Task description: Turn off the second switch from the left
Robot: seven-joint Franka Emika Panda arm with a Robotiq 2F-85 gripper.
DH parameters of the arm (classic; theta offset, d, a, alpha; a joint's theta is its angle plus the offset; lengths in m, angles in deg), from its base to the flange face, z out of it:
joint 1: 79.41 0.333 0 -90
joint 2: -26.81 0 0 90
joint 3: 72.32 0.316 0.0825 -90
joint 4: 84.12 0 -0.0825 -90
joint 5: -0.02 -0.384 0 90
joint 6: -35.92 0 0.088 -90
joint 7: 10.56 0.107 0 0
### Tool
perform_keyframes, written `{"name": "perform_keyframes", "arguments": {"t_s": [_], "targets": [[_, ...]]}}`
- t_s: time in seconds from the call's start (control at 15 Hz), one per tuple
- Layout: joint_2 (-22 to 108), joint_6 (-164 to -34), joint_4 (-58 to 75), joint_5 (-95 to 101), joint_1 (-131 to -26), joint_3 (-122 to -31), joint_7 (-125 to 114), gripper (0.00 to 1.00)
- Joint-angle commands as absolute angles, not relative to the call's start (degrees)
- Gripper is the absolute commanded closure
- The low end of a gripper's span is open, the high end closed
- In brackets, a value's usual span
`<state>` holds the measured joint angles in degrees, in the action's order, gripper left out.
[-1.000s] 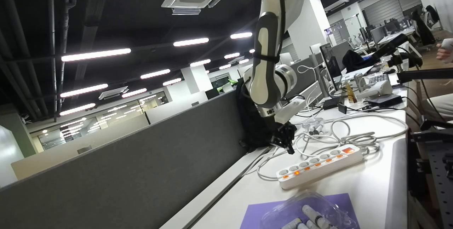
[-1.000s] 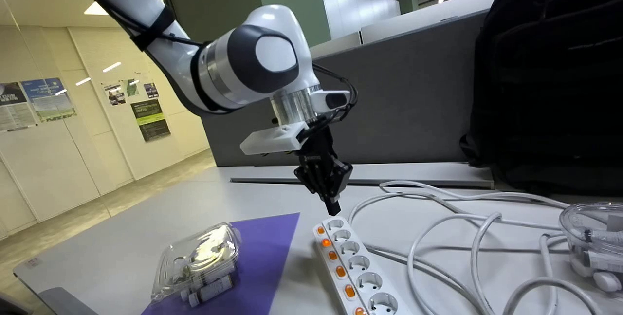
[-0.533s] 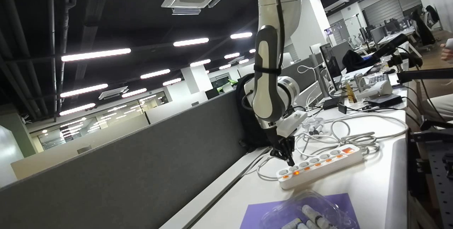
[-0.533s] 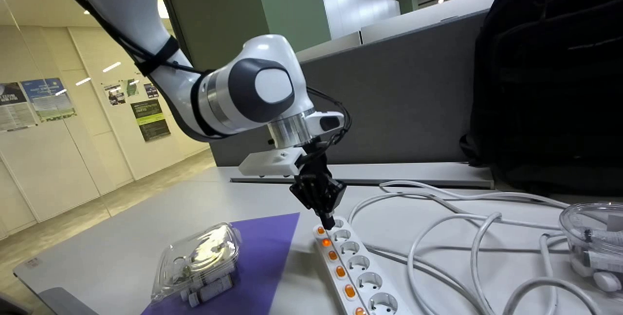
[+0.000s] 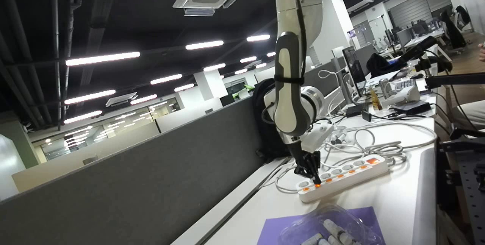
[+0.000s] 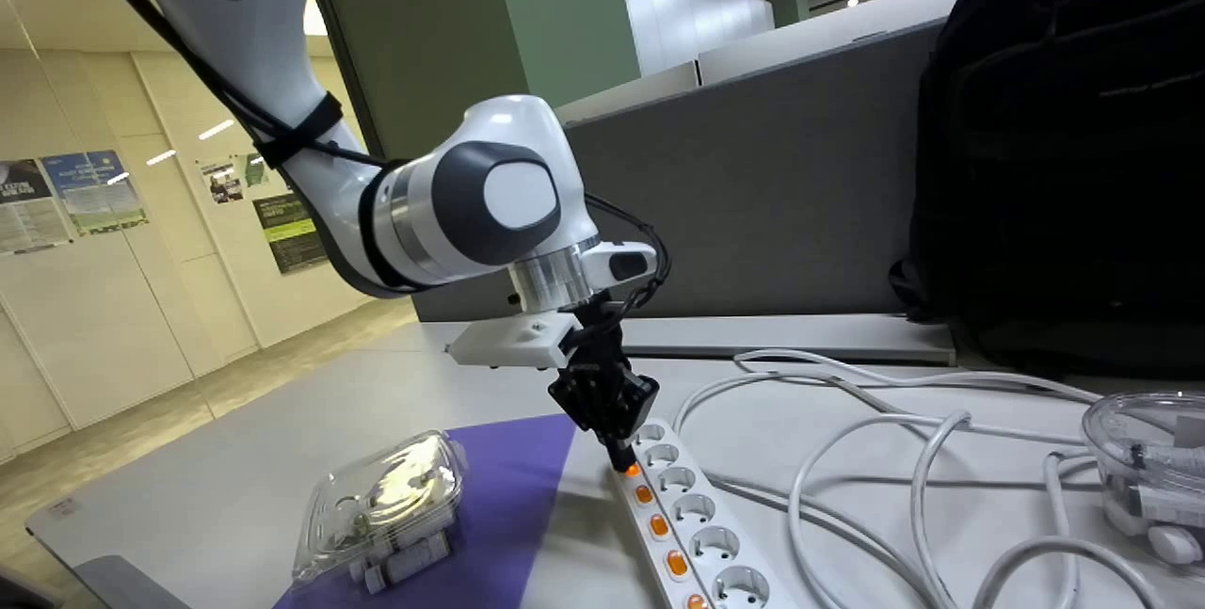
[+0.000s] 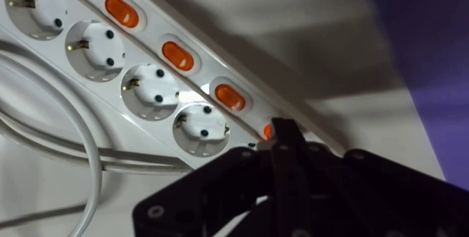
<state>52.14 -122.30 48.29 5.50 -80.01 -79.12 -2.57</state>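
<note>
Gripper (image 5: 317, 181), one: fingers together, nothing held; tips at the top of the power strip (image 5: 346, 183), near its left end, lower right of the frame in an exterior view. Second switch from the left (image 7: 267, 131), orange, one: brighter than its neighbours, so judged not yet turned off. Position: in the wrist view, right of centre, at the upper left side of the fingertips, which hide part of it. Contact: cannot be told. Long axis of strip: upper left to lower right in the wrist view, running away from the gripper toward the upper left corner. Third switch (image 7: 230, 97): next along that line, apart from the tips. Coming move, as judged: a short press downward, with a slight shift to that view's upper left should the tips land short. Hazard, as judged: pushing on the strip beside the switch. Support: white desk (image 6: 235, 458).
</note>
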Motion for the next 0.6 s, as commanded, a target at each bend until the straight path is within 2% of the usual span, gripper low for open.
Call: {"name": "perform_keyframes", "arguments": {"t_s": [0.0, 0.53], "targets": [[51.0, -123.7, 50.2, 4.6, -79.9, -79.3, -2.5, 1.0], [51.9, -123.8, 49.3, -0.3, -82.1, -77.3, -4.7, 1.0]]}}
